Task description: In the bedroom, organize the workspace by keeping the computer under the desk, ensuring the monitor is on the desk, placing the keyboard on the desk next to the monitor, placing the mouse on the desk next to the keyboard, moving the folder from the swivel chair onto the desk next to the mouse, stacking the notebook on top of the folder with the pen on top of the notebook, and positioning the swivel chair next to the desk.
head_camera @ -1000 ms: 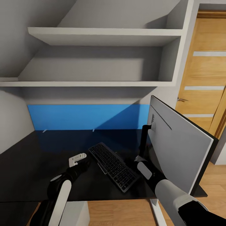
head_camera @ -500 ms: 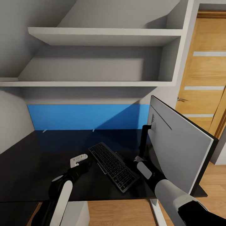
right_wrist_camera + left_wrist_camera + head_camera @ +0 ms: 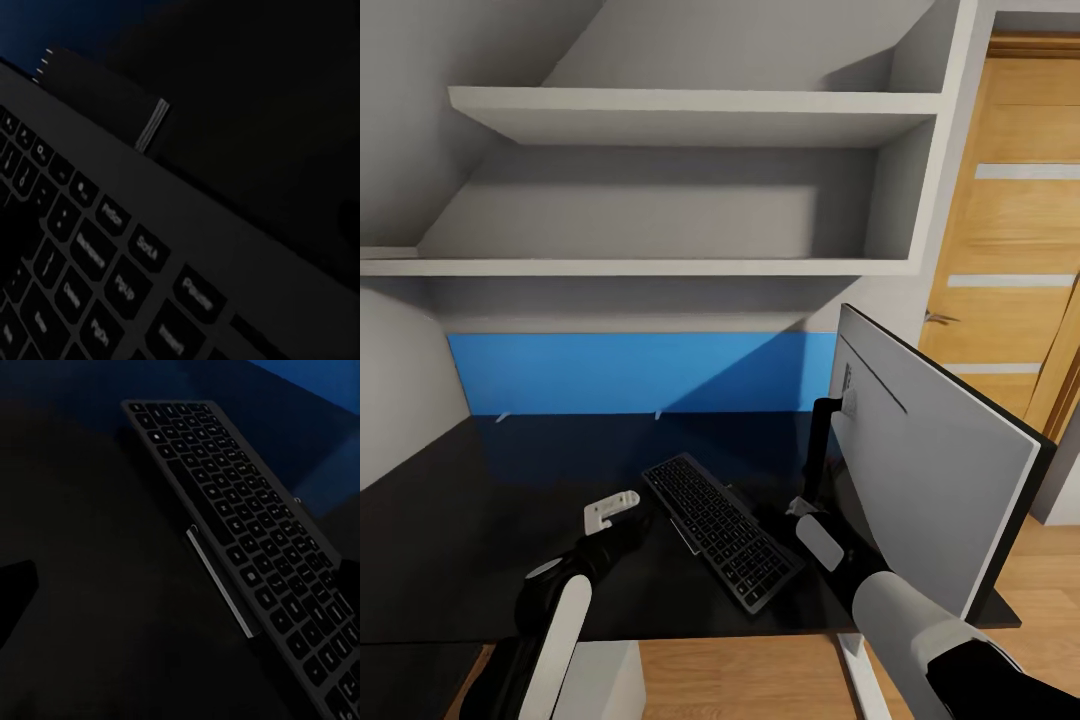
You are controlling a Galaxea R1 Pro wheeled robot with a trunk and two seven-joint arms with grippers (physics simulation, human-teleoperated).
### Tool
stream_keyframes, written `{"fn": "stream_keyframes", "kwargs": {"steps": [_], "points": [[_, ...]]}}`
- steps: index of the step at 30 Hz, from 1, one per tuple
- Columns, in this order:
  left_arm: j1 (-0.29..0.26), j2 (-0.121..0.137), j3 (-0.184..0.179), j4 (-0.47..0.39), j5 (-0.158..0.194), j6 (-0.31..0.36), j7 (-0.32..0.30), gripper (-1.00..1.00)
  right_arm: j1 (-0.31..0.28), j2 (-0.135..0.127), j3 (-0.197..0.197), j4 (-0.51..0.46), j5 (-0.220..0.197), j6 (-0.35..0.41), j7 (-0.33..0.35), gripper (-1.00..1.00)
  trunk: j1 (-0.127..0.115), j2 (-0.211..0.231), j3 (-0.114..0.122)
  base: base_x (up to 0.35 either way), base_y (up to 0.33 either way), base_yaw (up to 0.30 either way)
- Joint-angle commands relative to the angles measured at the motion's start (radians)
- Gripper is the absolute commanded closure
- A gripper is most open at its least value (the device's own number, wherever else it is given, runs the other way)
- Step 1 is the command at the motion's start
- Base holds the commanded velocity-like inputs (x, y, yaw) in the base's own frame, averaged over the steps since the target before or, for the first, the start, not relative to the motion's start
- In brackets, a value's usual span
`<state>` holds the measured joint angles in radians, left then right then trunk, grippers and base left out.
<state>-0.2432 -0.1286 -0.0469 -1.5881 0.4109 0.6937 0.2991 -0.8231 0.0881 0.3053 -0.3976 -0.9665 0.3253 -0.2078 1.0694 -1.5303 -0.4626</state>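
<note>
Head view, left to right: left gripper (image 3: 610, 508) sits low over the desk (image 3: 460, 540), just left of the keyboard (image 3: 722, 530); dark fingers (image 3: 622, 497) wide apart, wide gap, nothing between them. Keyboard lies diagonally on the glossy black top, near end toward the front edge. Right gripper (image 3: 792, 508) is at the keyboard's right side by the base of the monitor (image 3: 930, 470) stand; fingers hidden behind the wrist, can't tell if wide or closed. Monitor stands on the desk's right end, grey back facing the camera, tilted. Blue panel (image 3: 630, 372) along the desk's back, two empty wall shelves (image 3: 690, 115) above, wooden door (image 3: 1015, 250) far right.

Left wrist view adds detail the head view lacks: keyboard (image 3: 247, 532) keys with legends and a thin silver strip (image 3: 219, 585) along its edge, dark desk (image 3: 90, 570) beside it.

Right wrist view is very close on the keyboard (image 3: 112, 262), key labels blurred; a small ribbed silver piece (image 3: 152, 124) just past its edge.
</note>
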Motion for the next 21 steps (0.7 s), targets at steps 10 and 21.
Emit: {"fn": "stream_keyframes", "kwargs": {"steps": [10, 21], "points": [[-0.001, 0.001, 0.000, -0.001, 0.012, 0.002, 0.007, -1.00, -0.001, -0.002, 0.008, -0.001, -0.009, 0.000, -0.009, -1.00, 0.000, -0.001, -0.001, 0.000, 0.000, 0.000], [-0.001, 0.001, 0.000, -0.001, 0.012, 0.002, 0.006, -1.00, -0.001, -0.001, 0.008, -0.001, -0.009, 0.000, -0.009, -1.00, 0.000, -0.001, -0.001, -0.087, -0.075, 0.000]]}}
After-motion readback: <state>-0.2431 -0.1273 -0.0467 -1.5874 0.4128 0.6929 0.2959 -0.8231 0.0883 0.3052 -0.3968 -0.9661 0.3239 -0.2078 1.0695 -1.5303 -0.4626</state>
